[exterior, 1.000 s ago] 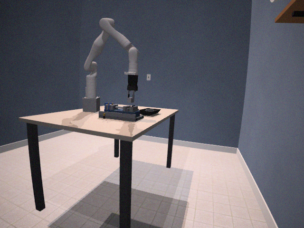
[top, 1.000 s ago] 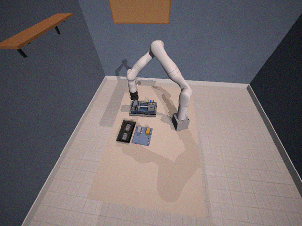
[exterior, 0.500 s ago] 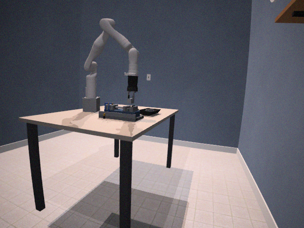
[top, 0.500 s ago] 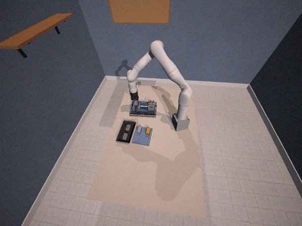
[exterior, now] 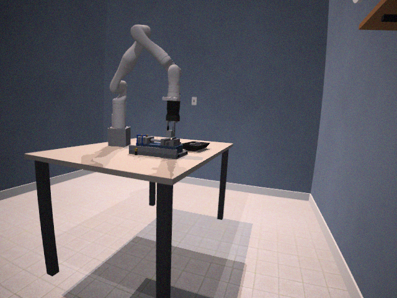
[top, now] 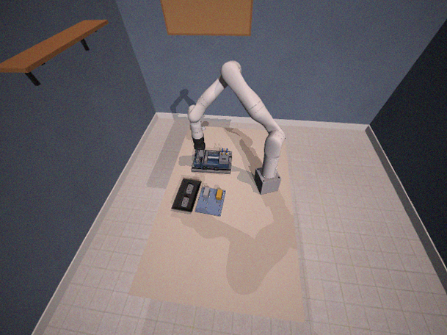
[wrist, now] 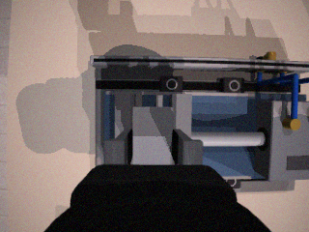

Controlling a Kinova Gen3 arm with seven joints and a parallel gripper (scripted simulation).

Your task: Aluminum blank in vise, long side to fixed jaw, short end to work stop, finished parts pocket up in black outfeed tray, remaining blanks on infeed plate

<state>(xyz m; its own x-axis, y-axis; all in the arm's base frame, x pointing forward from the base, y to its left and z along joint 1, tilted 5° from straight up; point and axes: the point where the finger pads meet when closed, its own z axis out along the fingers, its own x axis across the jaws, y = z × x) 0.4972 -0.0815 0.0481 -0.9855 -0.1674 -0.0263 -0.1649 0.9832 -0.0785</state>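
My gripper (top: 201, 156) (exterior: 171, 130) (wrist: 152, 141) is shut on a plain gray aluminum blank (exterior: 169, 132) (wrist: 153, 150). It holds the blank above the no-hose end of the vise (top: 211, 171) (exterior: 150, 151) (wrist: 277, 186). The blank and fingers hide much of the fixed jaw, low bars and work stop in the wrist view. Two finished parts (top: 189, 188) (top: 184, 201) lie in the black outfeed tray (top: 178, 196) (exterior: 200, 148), pockets seemingly up. A gray blank (top: 206, 191) and a yellow brass blank (top: 219, 194) lie on the blue infeed plate (top: 207, 208); their exact fit between pins is too small to tell.
The hose block (top: 224, 157) (wrist: 290, 150) with blue hoses stands at the other end of the vise. A pale rod (wrist: 232, 139) runs from it toward the jaws. The arm's base (top: 267, 182) (exterior: 119, 136) stands beyond that end. The tray and infeed plate lie side by side.
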